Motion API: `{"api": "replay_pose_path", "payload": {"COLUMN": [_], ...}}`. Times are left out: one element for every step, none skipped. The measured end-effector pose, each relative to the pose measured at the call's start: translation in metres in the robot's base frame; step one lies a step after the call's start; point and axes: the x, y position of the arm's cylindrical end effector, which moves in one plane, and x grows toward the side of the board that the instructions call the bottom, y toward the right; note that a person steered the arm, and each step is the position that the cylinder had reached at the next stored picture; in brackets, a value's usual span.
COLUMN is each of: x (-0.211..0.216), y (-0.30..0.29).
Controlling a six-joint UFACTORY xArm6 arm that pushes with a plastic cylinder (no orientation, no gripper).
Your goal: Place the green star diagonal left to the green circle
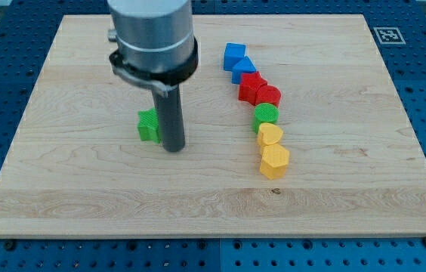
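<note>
The green star point(148, 125) lies on the wooden board left of centre, partly hidden by the rod. My tip point(173, 147) rests on the board touching or just beside the star's right side. The green circle point(266, 115) sits to the view's right, in the middle of a curved row of blocks, well apart from the star and the tip.
The row runs from top to bottom: a blue cube point(233, 55), a blue block point(244, 69), a red star point(251, 86), a red block point(269, 96), the green circle, a yellow heart point(270, 135), a yellow hexagon point(274, 161). The wooden board point(69, 189) lies on a blue perforated table.
</note>
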Motion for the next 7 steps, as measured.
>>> {"api": "replay_pose_path", "payload": {"x": [0.036, 0.053, 0.076, 0.083, 0.071, 0.035, -0.027], "y": [0.023, 0.06, 0.1, 0.149, 0.199, 0.231, 0.237]}}
